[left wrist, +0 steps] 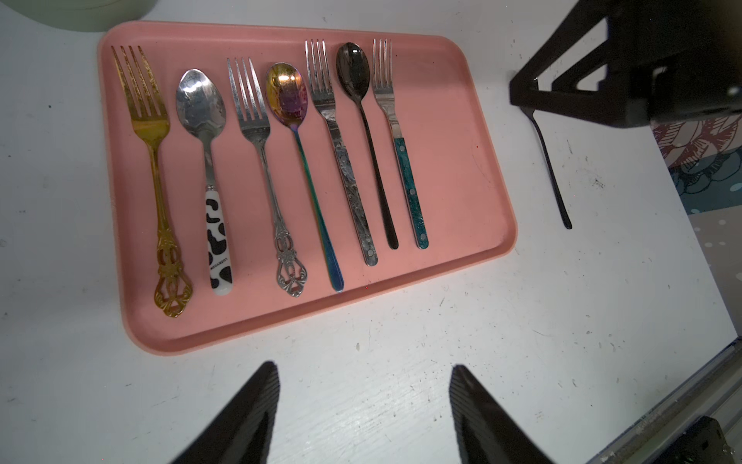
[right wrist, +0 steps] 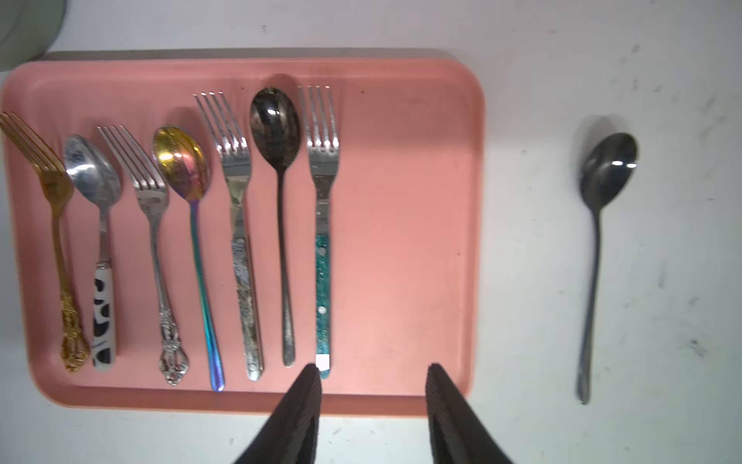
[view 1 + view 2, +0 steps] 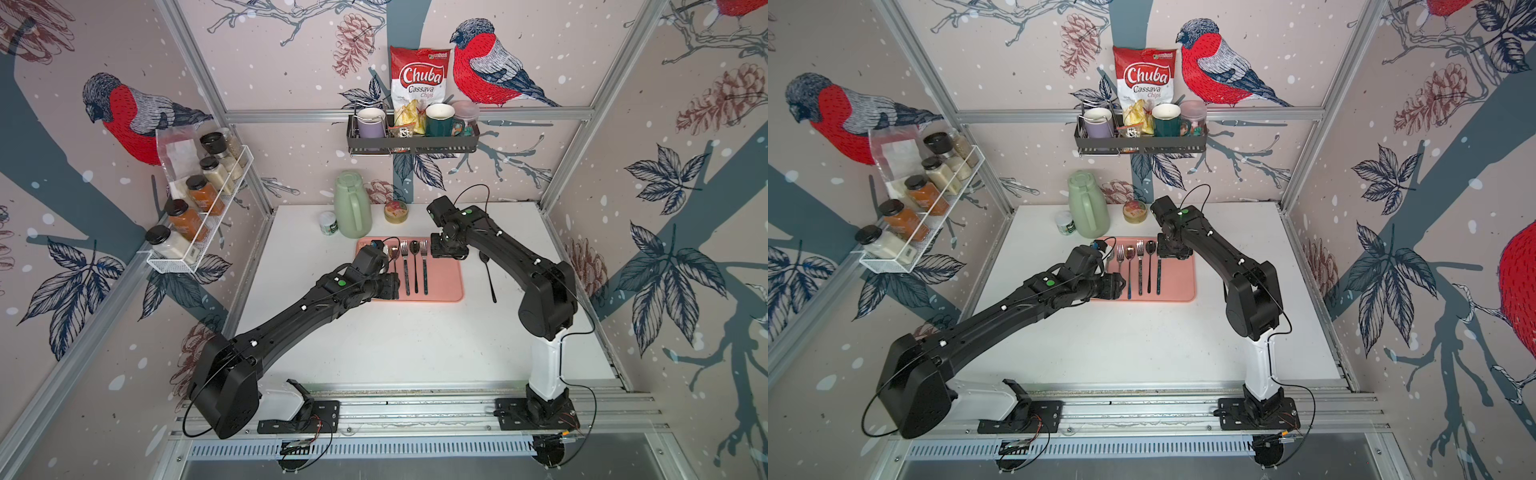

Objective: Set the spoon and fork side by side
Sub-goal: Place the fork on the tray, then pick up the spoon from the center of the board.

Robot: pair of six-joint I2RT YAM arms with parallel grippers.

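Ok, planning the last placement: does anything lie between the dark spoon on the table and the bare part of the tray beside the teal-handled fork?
Nothing visible does. The dark spoon lies alone on the white table, and only the pink tray's low rim separates it from the bare strip beside the teal-handled fork.
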